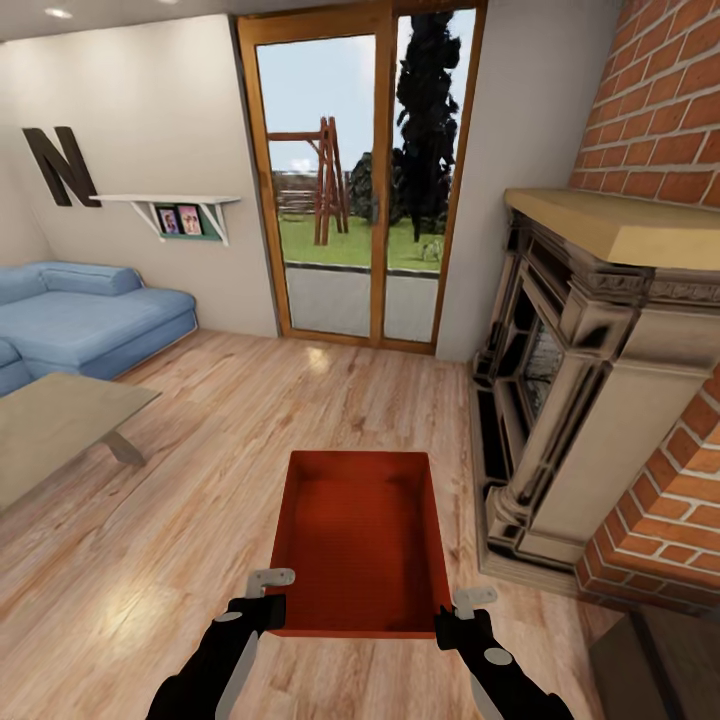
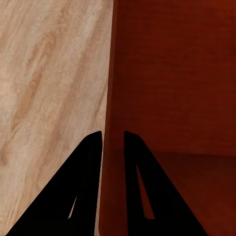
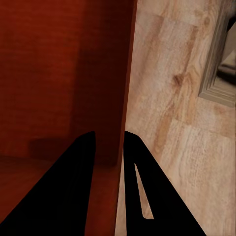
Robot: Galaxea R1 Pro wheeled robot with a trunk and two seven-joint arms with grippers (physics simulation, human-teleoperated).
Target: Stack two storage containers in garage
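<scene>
One orange-red storage container (image 1: 360, 540) is held above the light wood plank floor (image 1: 200, 430) of the living room, straight ahead of me. My left gripper (image 1: 272, 600) is shut on its near left wall, one finger inside and one outside, as the left wrist view shows at the wall (image 2: 109, 98) with the gripper (image 2: 113, 140) astride it. My right gripper (image 1: 455, 612) is shut on the near right wall (image 3: 129, 73), the gripper (image 3: 109, 140) astride it likewise. The second container is out of view.
An ornate fireplace (image 1: 590, 370) and red brick chimney (image 1: 670, 100) stand close on the right. Wood-framed glass doors (image 1: 365, 180) are ahead. A blue sofa (image 1: 80, 315) and a low table (image 1: 50, 425) sit on the left. A dark object (image 1: 660, 665) lies at the bottom right.
</scene>
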